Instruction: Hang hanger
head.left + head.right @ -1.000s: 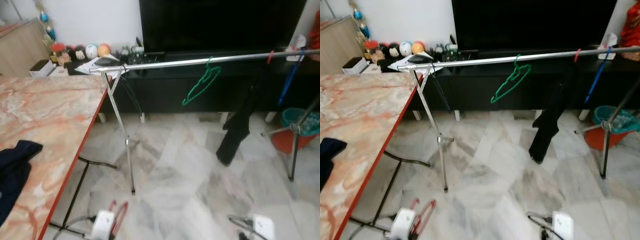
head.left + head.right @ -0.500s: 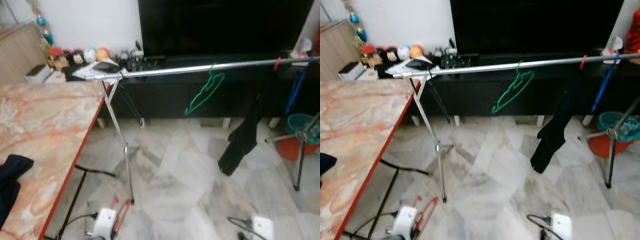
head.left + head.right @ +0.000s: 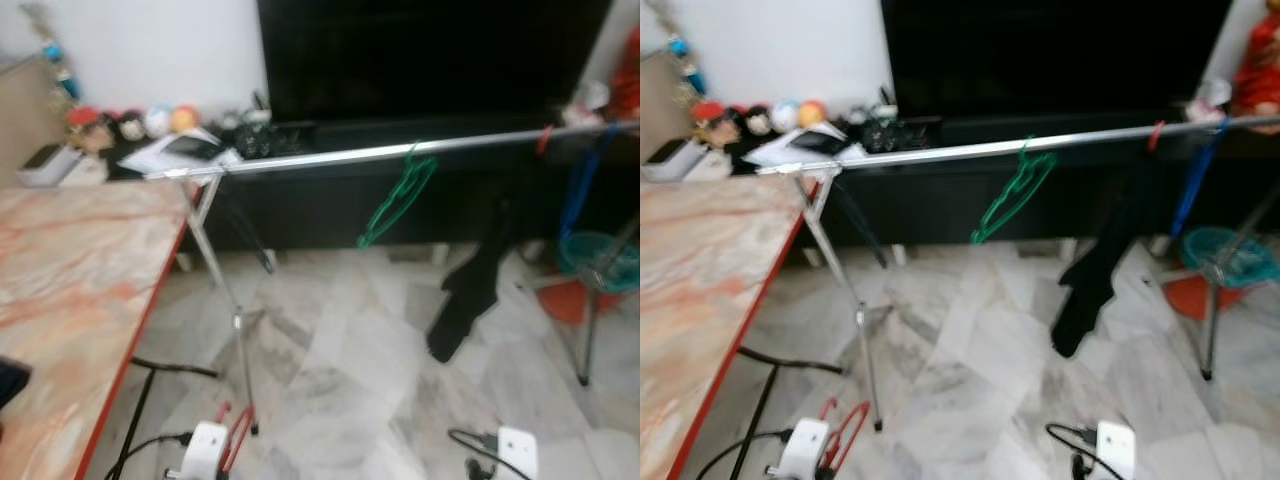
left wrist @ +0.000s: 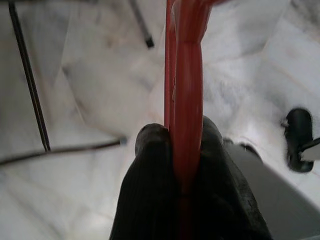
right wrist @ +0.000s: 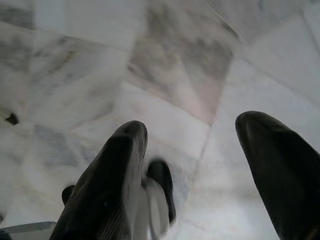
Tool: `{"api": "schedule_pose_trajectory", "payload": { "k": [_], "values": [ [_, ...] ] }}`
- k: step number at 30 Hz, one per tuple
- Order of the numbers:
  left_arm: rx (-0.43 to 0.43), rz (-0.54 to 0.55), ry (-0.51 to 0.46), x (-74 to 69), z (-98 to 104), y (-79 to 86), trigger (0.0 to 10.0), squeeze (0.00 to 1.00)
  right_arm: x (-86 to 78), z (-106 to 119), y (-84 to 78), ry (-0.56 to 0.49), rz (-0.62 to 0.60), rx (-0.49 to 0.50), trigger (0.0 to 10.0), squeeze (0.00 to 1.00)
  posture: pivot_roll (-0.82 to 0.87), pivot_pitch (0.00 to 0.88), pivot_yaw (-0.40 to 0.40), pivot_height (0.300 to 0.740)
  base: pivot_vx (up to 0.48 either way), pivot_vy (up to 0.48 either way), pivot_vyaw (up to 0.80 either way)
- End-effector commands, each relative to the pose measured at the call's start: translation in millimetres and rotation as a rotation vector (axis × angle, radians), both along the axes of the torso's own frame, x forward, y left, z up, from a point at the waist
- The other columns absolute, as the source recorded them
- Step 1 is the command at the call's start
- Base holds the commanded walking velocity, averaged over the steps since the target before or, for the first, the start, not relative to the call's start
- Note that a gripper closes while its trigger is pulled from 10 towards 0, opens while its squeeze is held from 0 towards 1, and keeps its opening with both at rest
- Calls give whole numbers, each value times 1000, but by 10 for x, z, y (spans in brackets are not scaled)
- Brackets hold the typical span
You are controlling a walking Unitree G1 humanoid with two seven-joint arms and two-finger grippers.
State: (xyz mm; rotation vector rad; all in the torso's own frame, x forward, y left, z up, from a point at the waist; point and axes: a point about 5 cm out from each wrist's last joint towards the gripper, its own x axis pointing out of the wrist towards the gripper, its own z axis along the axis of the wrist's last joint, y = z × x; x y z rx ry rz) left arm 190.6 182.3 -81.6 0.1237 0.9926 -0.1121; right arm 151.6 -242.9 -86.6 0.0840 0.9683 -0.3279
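Left gripper [image 4: 182, 145] clamped tight on red hanger [image 4: 186, 75], low above marble floor [image 3: 340, 370] near rack leg. Right gripper [image 5: 200, 150] spread wide, empty. Green hanger [image 3: 398, 197] on rail [image 3: 330, 157].

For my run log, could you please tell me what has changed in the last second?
Both grippers moved slightly and the head camera shifted, and it is blurred. The thin green hanger and black garment stay on the silver metal rail; the red plastic hanger stays in the left gripper.
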Motion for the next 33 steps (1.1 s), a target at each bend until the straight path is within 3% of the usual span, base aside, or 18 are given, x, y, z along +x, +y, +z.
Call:
{"api": "schedule_pose_trajectory", "payload": {
  "k": [1, 18, 33],
  "values": [
    [-3, -25, -6, 41, 13, -67, 10000, 0, 18, 21, -53, -2, -11, -12, 10000, 0, -84, 0, 78, 740, 251, 0, 0],
    [-8, -36, -7, 27, 8, -67, 10000, 0, 15, 19, -50, 0, -4, -14, 10000, 0, -83, 0, 80, 740, 250, 0, 0],
    [-31, -79, -41, 172, 78, -180, 10000, 0, 16, 18, -50, 5, 3, -17, 10000, 0, -83, 0, 79, 740, 251, 0, 0]
  ]
}}
